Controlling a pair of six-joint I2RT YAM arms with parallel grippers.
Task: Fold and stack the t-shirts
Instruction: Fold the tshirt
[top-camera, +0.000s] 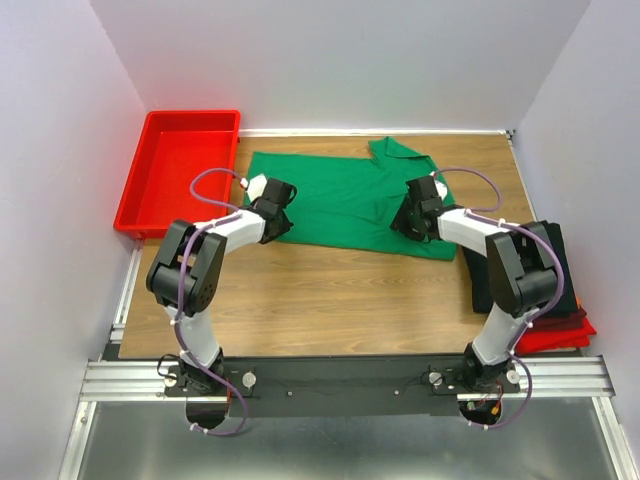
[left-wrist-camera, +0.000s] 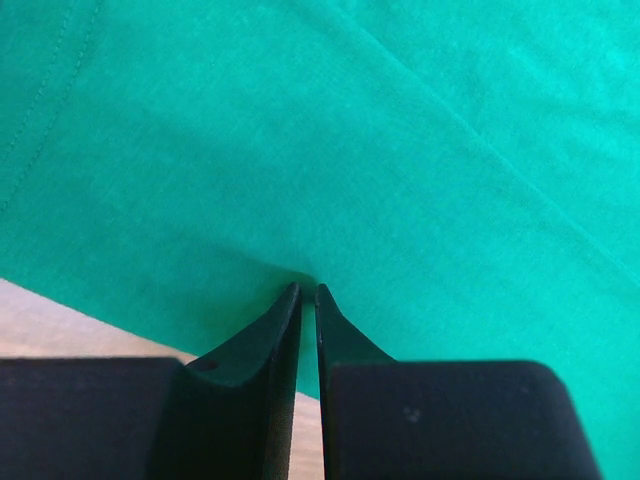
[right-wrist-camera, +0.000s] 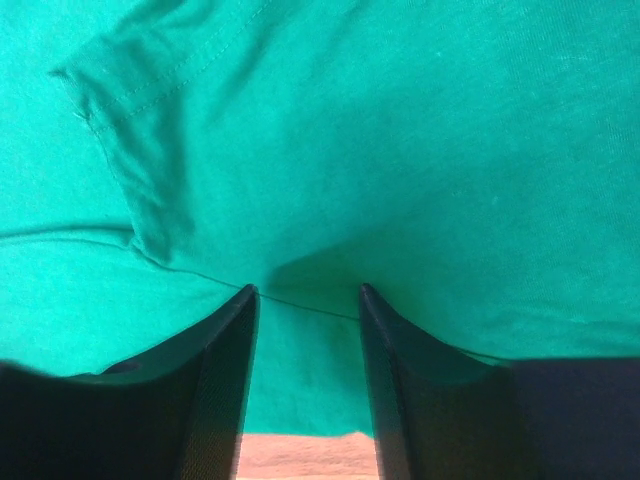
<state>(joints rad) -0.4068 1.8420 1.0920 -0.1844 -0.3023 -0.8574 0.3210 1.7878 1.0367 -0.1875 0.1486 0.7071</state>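
Green tee (top-camera: 345, 195) lies flat on the table (top-camera: 330, 290), a gripper at each near corner, prob to lift & fold evenly. Left gripper (left-wrist-camera: 308, 290) is shut on top of the cloth, holding nothing; right gripper (right-wrist-camera: 305, 290) has jaws apart (no hold yet afaict).

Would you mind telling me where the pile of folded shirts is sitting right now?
In the top view, the pile of folded shirts lies at the right edge of the table, partly under the right arm, just right of the green t-shirt.
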